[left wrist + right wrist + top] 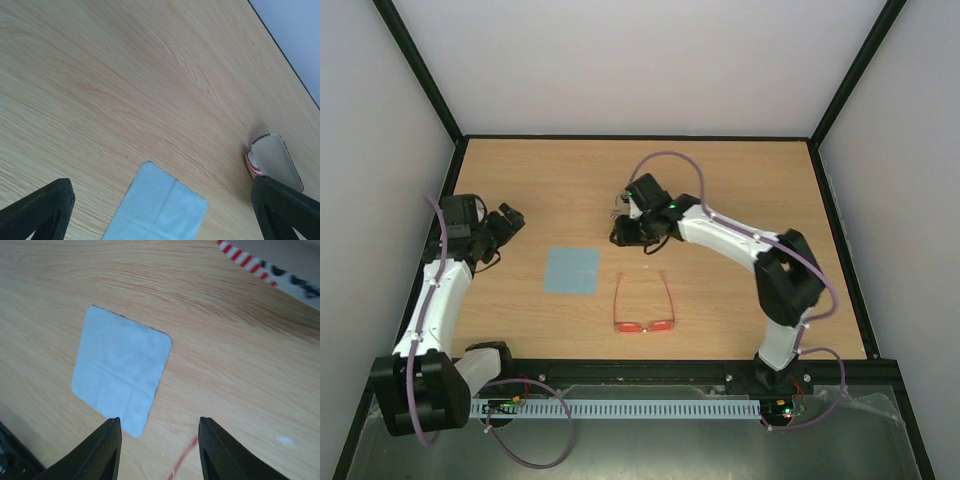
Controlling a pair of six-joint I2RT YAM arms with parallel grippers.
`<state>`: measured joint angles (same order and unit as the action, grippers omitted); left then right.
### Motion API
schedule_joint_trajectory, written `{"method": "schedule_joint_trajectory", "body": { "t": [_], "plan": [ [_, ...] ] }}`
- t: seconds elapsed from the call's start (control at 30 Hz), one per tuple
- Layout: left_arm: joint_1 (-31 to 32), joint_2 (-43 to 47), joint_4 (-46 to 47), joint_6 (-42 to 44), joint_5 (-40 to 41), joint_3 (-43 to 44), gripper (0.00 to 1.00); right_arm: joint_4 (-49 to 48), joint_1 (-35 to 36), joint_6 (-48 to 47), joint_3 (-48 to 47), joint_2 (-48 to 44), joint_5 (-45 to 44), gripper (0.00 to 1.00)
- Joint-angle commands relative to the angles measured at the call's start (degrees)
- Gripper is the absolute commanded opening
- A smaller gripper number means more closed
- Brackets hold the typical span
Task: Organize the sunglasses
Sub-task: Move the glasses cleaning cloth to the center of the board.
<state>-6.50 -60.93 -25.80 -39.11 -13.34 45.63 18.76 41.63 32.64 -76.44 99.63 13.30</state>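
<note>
**Item: sunglasses (643,318), red-orange frame, red-tinted lenses.** They lay flat on the wooden table (750,180), front of centre. The lenses faced the near edge and both temples were unfolded, pointing away. Nothing held them.

**Neighbours.** A light-blue cloth (571,270) lay just beside them on the left, not touching. A striped case (275,157) rested farther back, close to the right wrist.

**Right gripper (160,452).** It hovered beyond the temple tips with its fingers apart and nothing between them. In its own view nearly the whole cloth and a thin red sliver, likely a temple tip, showed below.

**Left gripper (508,222).** It was spread fully wide and empty, sitting by the left edge well apart from the glasses.

**Step in hand (judged).** The right arm was lining up to take the glasses. A good grasp would likely be:
- on a temple near its hinge or on the bridge, with the fingers crossing the thin wire and kept off the lenses;
- closed lightly, since so slim a frame would probably skid or flex;
- a descent that stayed off the cloth's edge.

**Room.** Bare wood lay open across the far half and to the right of the glasses. The black border (640,137) ringed the table, and its near run sat close behind the lenses, so a drag that way looked tight. The case sat close to the right wrist.
</note>
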Motion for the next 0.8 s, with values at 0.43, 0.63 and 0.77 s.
{"method": "schedule_joint_trajectory", "body": {
  "t": [0.43,0.63,0.77],
  "plan": [
    [-5.80,0.47,1.35,4.10,-5.43,-2.49,1.00,11.66,8.31,-1.01,-25.62,27.28,-15.64,0.23],
    [-6.12,-0.23,1.79,4.91,-6.03,-2.81,1.00,12.28,9.18,-0.88,-27.50,29.95,-16.28,0.21],
    [-6.21,-0.42,1.98,5.08,-6.33,-2.93,0.99,12.71,9.26,-0.91,-28.24,31.21,-16.40,0.18]
  ]
}}
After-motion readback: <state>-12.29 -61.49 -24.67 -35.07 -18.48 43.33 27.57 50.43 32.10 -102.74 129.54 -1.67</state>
